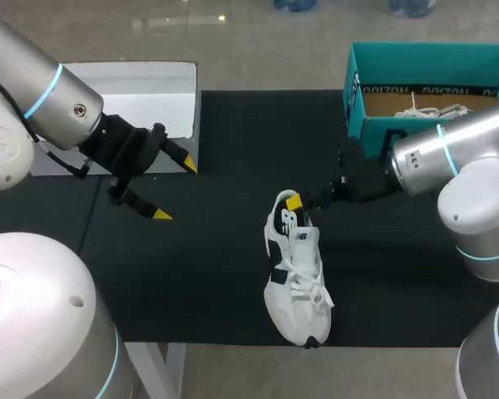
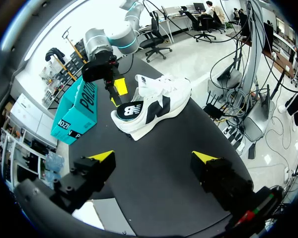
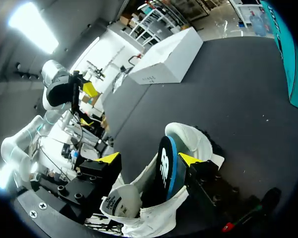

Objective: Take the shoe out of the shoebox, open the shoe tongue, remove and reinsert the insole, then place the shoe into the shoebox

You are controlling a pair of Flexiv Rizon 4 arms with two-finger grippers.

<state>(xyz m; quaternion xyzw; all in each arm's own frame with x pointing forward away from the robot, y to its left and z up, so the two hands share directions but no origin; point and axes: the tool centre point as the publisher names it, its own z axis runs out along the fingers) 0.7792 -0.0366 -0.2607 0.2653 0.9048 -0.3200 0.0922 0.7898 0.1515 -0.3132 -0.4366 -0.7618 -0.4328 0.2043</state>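
The right pincer (image 3: pixel 149 158) stands wide at the heel opening of the white-and-black shoe (image 1: pixel 295 274), one finger on either side of the black insole (image 3: pixel 165 166). The insole stands on edge, partly out of the shoe. It lies close against one finger, with a clear gap to the other, so the pincer does not grip it. The shoe lies on the black-covered table (image 1: pixel 216 274), its heel towards this pincer and its toe near the table's front edge. Behind the right arm sits the teal shoebox (image 1: pixel 432 83), open. The left pincer (image 1: pixel 174 189) hangs above the table well apart from the shoe, its fingers spread wide with nothing between them. Just beyond it a white box (image 1: pixel 141 91) rests at the table's far left corner.
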